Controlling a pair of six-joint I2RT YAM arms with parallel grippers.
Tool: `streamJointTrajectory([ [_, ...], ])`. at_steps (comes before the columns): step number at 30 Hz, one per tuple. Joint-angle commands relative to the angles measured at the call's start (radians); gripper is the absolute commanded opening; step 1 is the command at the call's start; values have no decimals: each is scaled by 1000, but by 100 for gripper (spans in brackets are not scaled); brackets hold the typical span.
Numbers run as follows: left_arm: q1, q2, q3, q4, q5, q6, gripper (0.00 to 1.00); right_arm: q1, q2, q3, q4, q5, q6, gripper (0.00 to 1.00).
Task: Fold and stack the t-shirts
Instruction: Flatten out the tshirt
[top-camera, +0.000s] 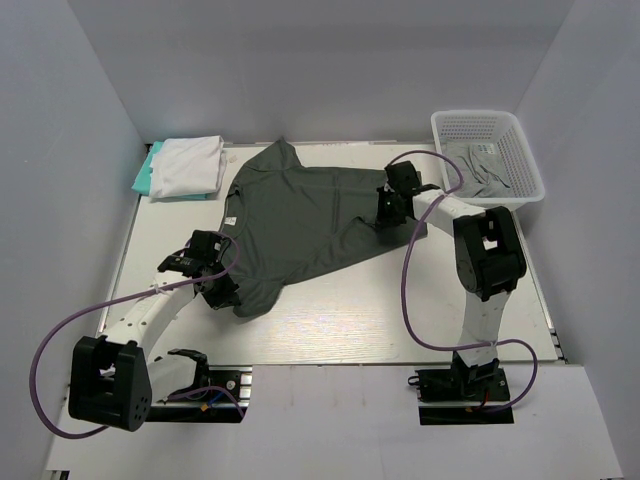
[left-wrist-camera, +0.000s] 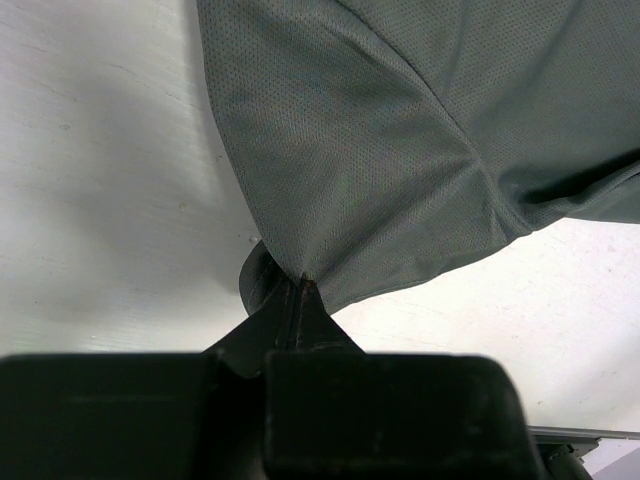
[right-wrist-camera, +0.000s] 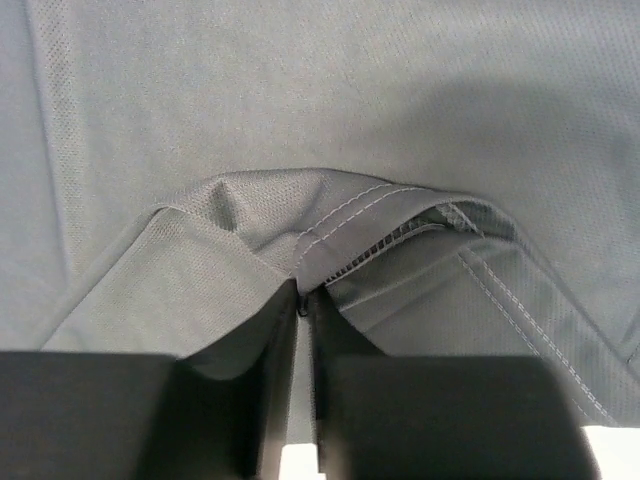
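Observation:
A dark charcoal-grey t-shirt (top-camera: 300, 215) lies spread across the middle of the table. My left gripper (top-camera: 222, 290) is shut on its near left corner; the left wrist view shows the cloth (left-wrist-camera: 400, 150) pinched between the closed tips (left-wrist-camera: 300, 285). My right gripper (top-camera: 388, 212) is shut on the shirt's right edge; the right wrist view shows the stitched hem (right-wrist-camera: 370, 215) bunched at the tips (right-wrist-camera: 303, 290). A folded white t-shirt (top-camera: 187, 165) lies on a teal one (top-camera: 145, 175) at the far left. A lighter grey t-shirt (top-camera: 480, 165) lies in the basket.
The white plastic lattice basket (top-camera: 530, 165) stands at the far right corner. Purple cables loop from both arms over the near part of the table (top-camera: 340, 320). White walls close in the table on three sides.

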Motion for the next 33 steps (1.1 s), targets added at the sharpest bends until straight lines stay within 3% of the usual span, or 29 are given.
streamJointTrajectory([
  [1, -2, -25, 4, 6, -12, -5, 0, -1, -66, -18, 24, 2, 8, 13],
  [3, -2, -25, 4, 6, -12, -5, 0, -2, -67, -21, 24, 29, 8, 0],
  [15, -2, -77, 4, -26, -30, -5, 0, -1, -132, -64, 61, 28, 26, 0],
  [23, -2, -112, 13, -72, -3, -5, 0, 1, -412, -263, -117, 70, 51, 0],
  [29, -11, -112, 13, -105, 66, -5, 0, -1, -698, -470, -343, 217, 101, 0],
  [33, -11, -112, 36, -209, 54, -28, 0, -4, -834, -548, -439, 248, 143, 0],
])
